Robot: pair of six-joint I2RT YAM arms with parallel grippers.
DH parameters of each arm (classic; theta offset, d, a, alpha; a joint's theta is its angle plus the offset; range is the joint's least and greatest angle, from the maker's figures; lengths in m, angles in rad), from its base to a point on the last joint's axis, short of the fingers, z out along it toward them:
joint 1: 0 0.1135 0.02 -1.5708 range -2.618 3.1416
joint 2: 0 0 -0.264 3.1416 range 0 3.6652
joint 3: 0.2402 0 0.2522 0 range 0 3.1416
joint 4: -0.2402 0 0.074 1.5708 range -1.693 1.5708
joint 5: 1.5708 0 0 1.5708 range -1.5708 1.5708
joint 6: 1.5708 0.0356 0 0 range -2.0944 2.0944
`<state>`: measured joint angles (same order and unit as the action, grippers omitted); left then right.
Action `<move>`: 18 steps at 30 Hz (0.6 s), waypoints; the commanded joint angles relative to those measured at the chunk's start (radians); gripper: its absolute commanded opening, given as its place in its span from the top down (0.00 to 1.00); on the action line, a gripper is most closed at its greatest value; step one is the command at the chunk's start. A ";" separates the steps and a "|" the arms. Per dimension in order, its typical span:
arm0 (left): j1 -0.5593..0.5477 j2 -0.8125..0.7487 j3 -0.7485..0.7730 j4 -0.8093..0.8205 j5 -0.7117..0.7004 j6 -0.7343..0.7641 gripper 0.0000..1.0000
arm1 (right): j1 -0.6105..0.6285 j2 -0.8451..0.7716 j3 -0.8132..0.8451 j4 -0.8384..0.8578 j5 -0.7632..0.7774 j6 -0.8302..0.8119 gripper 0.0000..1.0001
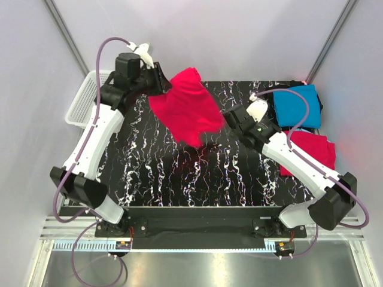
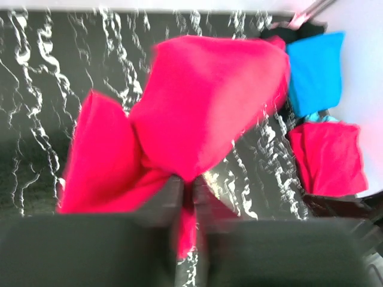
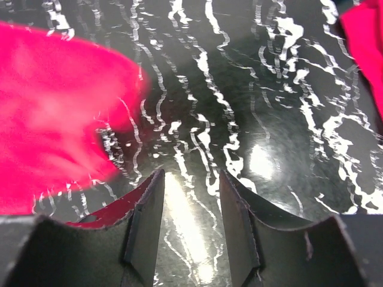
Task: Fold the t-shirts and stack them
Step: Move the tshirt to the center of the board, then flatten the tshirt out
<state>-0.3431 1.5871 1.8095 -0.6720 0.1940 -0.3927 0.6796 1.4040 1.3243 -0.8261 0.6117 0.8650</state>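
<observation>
Pinkish-red t-shirt [image 1: 187, 107] hangs limp above the marbled table [image 1: 179, 173], pinched at one edge by the left gripper [image 2: 187, 186], whose jaws are nearly closed on the cloth. Right gripper [image 3: 190, 179] stands open and empty near the drooping corner. The shirt looks light and floppy, so a hem corner is probably the best hold.

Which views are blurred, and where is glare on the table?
Top external: sharp and evenly lit, a faint red reflection on the glossy table under the hanging red t-shirt. Left wrist: that shirt and the left gripper's fingers are smeared and soft. Right wrist: white glare patches on the table, the red cloth at left blurred, the right gripper's fingers fairly sharp.
</observation>
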 commanded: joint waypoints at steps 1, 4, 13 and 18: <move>0.024 -0.078 0.051 0.104 -0.010 0.032 0.59 | 0.001 -0.040 -0.043 -0.027 0.085 0.069 0.52; 0.023 -0.133 -0.021 0.104 -0.295 -0.012 0.01 | 0.001 -0.063 -0.051 -0.028 0.091 0.059 0.52; 0.009 -0.090 -0.142 0.049 -0.406 0.009 0.01 | 0.001 0.007 -0.062 -0.022 0.025 0.005 0.51; -0.005 -0.044 -0.206 0.051 -0.308 -0.011 0.01 | 0.000 0.067 -0.063 -0.015 -0.061 -0.058 0.47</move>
<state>-0.3370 1.5093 1.6238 -0.6289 -0.1581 -0.3962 0.6796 1.4399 1.2678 -0.8536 0.6003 0.8501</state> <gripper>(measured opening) 0.985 0.521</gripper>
